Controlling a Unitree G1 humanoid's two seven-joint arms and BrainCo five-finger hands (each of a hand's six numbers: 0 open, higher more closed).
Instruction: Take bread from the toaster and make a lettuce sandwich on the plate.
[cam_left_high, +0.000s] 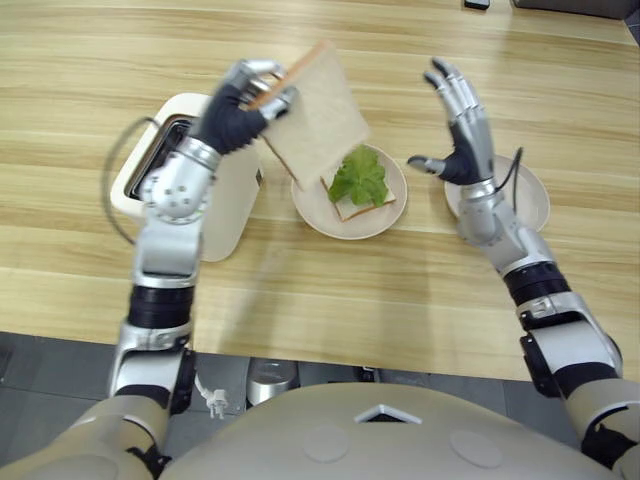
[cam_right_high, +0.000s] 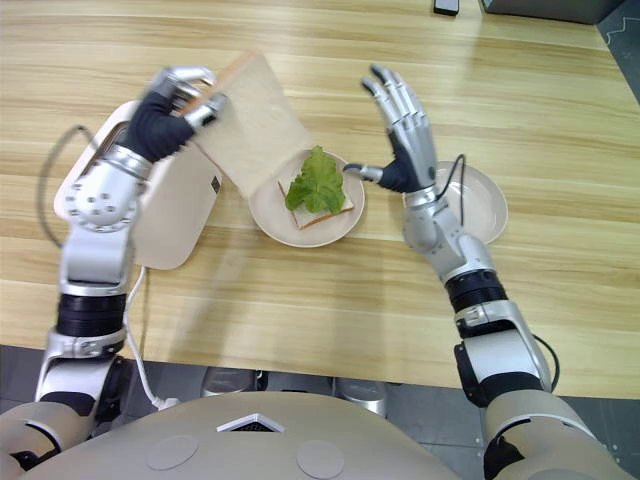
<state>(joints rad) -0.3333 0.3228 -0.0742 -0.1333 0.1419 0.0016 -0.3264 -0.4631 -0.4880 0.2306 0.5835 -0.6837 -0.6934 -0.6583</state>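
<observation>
My left hand (cam_left_high: 245, 100) is shut on a slice of bread (cam_left_high: 318, 115), held tilted in the air above the left edge of the plate (cam_left_high: 325, 222). On that plate lies another bread slice (cam_left_high: 365, 208) with a green lettuce leaf (cam_left_high: 360, 175) on top. The cream toaster (cam_left_high: 230, 215) stands on the table to the left, under my left forearm. My right hand (cam_left_high: 458, 120) hangs open, fingers spread, just right of the plate and above a second plate.
A second, bare plate (cam_left_high: 530, 195) sits to the right, partly behind my right wrist. My left arm's grey cable (cam_left_high: 112, 175) loops off its left side. Dark objects (cam_left_high: 477, 4) lie at the table's far edge. Open wood tabletop (cam_left_high: 400, 300) lies in front.
</observation>
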